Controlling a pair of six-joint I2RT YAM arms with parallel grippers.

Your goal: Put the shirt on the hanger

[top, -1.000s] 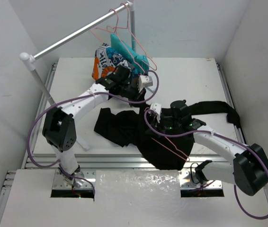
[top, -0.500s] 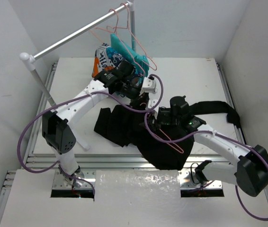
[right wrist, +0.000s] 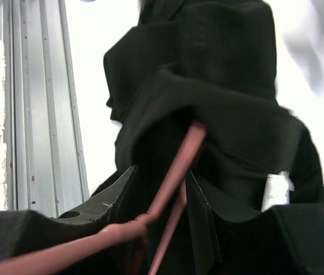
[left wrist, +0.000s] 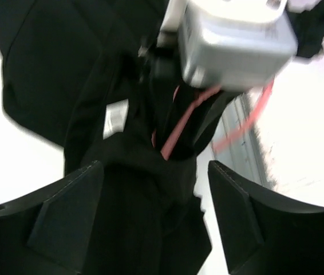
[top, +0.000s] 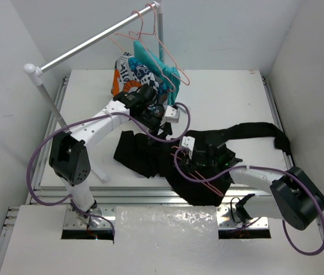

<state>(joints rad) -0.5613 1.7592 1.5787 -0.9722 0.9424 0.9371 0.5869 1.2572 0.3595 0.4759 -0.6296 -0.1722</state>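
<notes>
Shirt (top: pixel 145 154): one, black, crumpled at the centre of the table (top: pixel 225 97) in the top view. One sleeve trails toward 3 o'clock and the bulk bunches toward 6 o'clock, near the front edge.
Hanger (right wrist: pixel 176 172): one, pink wire, with its far end pushed into a fold of the shirt, off the rail.
Right gripper (right wrist: pixel 159 183): one, fingers pinched nearly together on the hanger wire, low over the middle of the shirt.
Left gripper (left wrist: pixel 155 169): one, fingers spread wide and clamping nothing. A shirt fold lies between them, but I cannot tell if it touches. It sits close by, at 11 o'clock of the right gripper.
Label (left wrist: pixel 115 117): one white tag inside the collar, at 10 o'clock of the wire in the left wrist view.
Rail (top: pixel 93 41): one silver bar, at 11 to 12 o'clock of the table.
Spare hangers (top: pixel 141 31): at least two, pink. The wires overlap, so the count is unsure. They hang at the rail's 12 o'clock end.
Hung garments: two, one teal (top: pixel 153 63) and one patterned (top: pixel 126 71), side by side under the spare hangers.
</notes>
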